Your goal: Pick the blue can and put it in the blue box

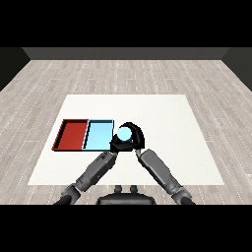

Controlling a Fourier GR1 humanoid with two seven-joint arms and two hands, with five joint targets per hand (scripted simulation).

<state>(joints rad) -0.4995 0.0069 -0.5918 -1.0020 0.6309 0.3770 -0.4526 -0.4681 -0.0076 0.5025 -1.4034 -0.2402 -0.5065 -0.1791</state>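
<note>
The blue can (124, 133) shows its pale blue round top just right of the light blue tray (98, 135), near that tray's right edge. My right hand (137, 136) curls round the can from the right and behind. My left hand (116, 145) sits close below and left of the can, at the tray's front right corner; whether it touches the can is hidden. I cannot tell whether the can rests on the table or is lifted above it.
A red tray (71, 134) lies against the left side of the light blue tray. Both sit on the left half of the white table (167, 128). My two forearms converge toward the table's middle from the lower corners.
</note>
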